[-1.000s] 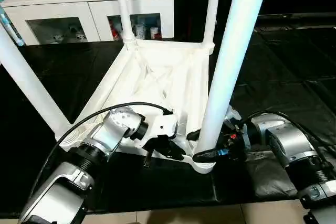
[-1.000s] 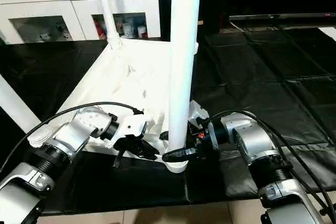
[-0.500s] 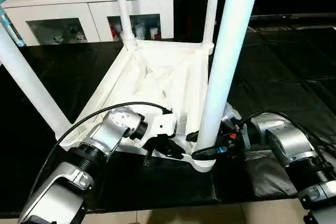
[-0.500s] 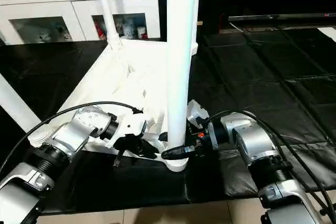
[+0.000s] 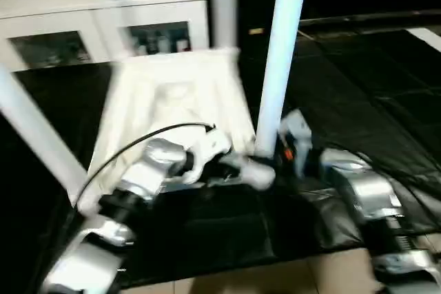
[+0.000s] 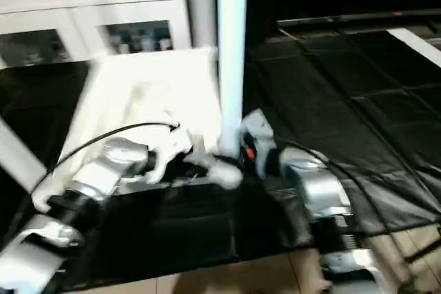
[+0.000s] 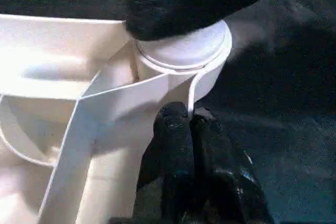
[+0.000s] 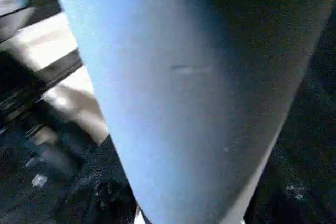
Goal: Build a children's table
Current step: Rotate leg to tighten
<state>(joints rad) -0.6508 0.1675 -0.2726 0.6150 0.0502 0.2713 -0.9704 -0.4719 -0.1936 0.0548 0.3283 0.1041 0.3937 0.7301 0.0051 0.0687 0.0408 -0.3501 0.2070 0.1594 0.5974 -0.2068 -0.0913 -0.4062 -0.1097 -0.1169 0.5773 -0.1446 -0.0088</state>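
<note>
Left end effector (image 7: 190, 129) clenched at blurred table (image 5: 172, 101) socket; right's grip indiscernible.

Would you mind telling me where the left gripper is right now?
In the left wrist view, the left gripper sits shut against the thin rim below the near corner socket of the upturned table top, beside the nearest leg.

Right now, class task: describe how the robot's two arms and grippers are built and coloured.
Both forearms are silver metal cylinders with black ringed joints. The left arm carries a white wrist housing and a black cable looping over it. The right arm shows an orange-red mark near its wrist. The left gripper has two black fingers.
</note>
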